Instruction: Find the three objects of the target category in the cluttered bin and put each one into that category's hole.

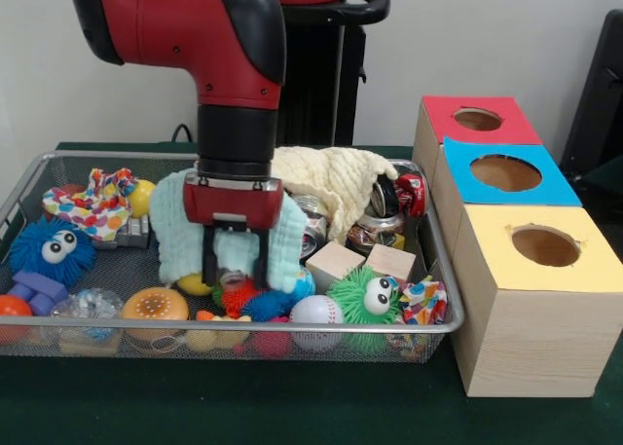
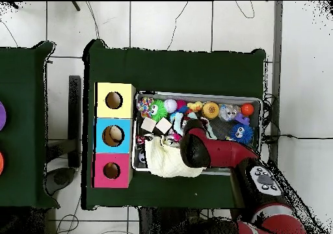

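My gripper (image 1: 235, 266) hangs low in the wire bin (image 1: 19, 197), its two black fingers (image 1: 209, 265) apart and open. They straddle a fold of the mint-green cloth (image 1: 173, 236). Just below the tips lie an orange spiky ball (image 1: 237, 296) and a blue toy (image 1: 273, 304). To the bin's right stand three boxes with holes on top: red (image 1: 477, 120), blue (image 1: 505, 172) and yellow (image 1: 545, 245). In the overhead view the arm (image 2: 214, 152) hides the gripper, and the boxes, yellow (image 2: 114, 100), blue (image 2: 112, 135) and red (image 2: 111, 170), are left of the bin (image 2: 195, 95).
A cream knitted cloth (image 1: 331, 177) covers the bin's back right, over jars (image 1: 375, 233) and a red can (image 1: 411, 194). Also inside are two wooden blocks (image 1: 334, 263), a green fuzzy toy (image 1: 365, 294), a baseball (image 1: 316, 311), a toy burger bun, a blue fuzzy toy (image 1: 51, 250) and a dotted cloth (image 1: 92, 203).
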